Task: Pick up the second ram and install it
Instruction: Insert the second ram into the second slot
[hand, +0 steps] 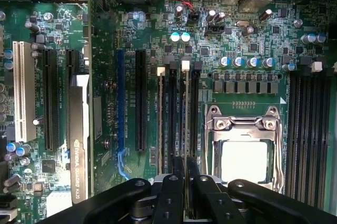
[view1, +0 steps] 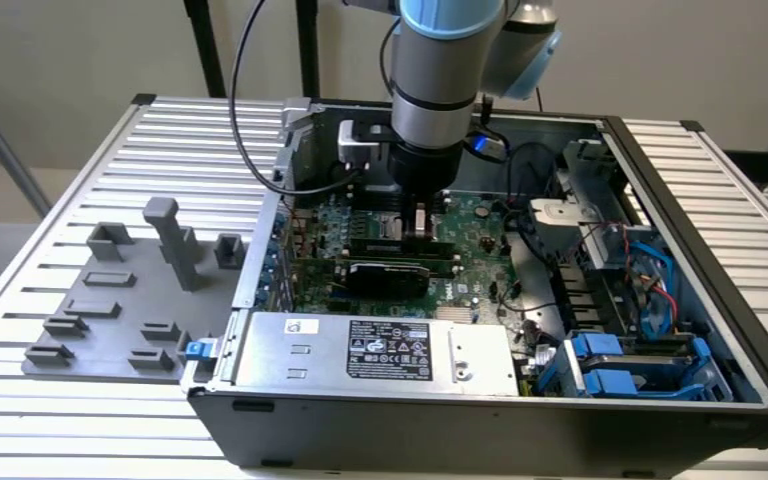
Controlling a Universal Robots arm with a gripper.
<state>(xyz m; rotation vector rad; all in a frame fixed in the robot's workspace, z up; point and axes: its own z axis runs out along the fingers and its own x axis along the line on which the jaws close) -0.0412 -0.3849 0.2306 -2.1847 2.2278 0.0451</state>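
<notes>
The second ram (hand: 185, 113) appears edge-on as a thin pale strip running along a memory slot beside the CPU socket (hand: 243, 155). My gripper (hand: 185, 175) is shut on its near end, one black finger on each side. A white latch (hand: 185, 65) sits at the strip's far end. A second thin strip (hand: 160, 124) stands in a neighbouring slot, also with a white latch. In the exterior view the gripper (view1: 418, 222) reaches straight down into the open computer case, onto the green motherboard (view1: 471, 250).
A graphics card (hand: 79, 139) stands in a slot beside the memory slots. The power supply (view1: 384, 350) and blue drive bays (view1: 624, 370) fill the case's near side. A grey fixture plate (view1: 117, 300) with upright blocks lies at the exterior view's left.
</notes>
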